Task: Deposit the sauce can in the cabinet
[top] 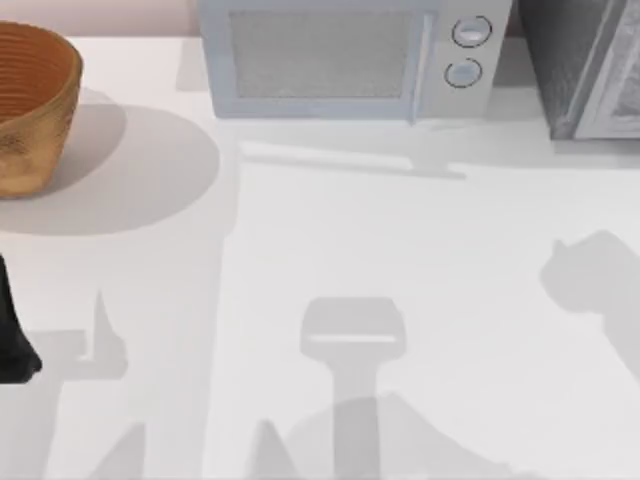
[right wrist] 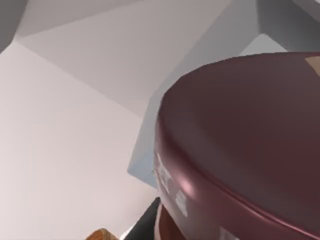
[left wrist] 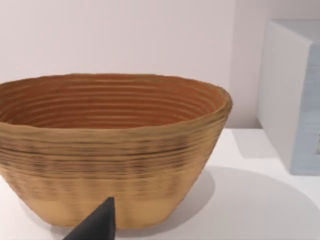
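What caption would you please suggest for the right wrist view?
Sauce can's maroon top looms close before the right wrist camera, grey cabinet behind.

matte black left arm (top: 12, 335) (plain, unmarked), pointed black fingertip (left wrist: 97, 222)

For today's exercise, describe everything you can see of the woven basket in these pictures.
The basket is a round, open bowl shape, wider at the rim than at its base, with ribbed tan-brown walls that look woven and a more orange inside. It stands upright on the white table at the far left, left of the microwave. Nothing shows above its rim.
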### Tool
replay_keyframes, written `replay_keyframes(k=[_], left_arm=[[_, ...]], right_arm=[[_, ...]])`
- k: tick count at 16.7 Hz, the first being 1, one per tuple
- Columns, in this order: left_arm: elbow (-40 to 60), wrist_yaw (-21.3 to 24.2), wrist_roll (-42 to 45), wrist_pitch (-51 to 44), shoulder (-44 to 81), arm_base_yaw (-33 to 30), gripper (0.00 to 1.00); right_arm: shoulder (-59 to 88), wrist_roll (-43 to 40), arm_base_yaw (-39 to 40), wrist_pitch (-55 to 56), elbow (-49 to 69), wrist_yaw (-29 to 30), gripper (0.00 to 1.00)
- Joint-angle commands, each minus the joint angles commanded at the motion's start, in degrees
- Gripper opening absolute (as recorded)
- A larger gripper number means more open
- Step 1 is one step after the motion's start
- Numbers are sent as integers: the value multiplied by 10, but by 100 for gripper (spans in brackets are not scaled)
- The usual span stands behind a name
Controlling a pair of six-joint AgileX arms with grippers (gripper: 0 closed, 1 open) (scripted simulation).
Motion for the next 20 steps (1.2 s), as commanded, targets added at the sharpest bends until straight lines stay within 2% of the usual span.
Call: replay_keyframes(k=[5, 9, 13, 20], left_arm=[[0, 0, 0, 0, 0, 0, 100], [0, 0, 0, 0, 0, 0, 100], [0, 0, 0, 0, 0, 0, 100], [0, 0, 0, 0, 0, 0, 100]], right_arm=[[-115, -294, 17, -38, -68, 30, 0], [-196, -452, 6, -69, -120, 77, 0], [-251, -541, -27, -89, -150, 137, 0], [-264, -558, -38, -93, -156, 154, 0]])
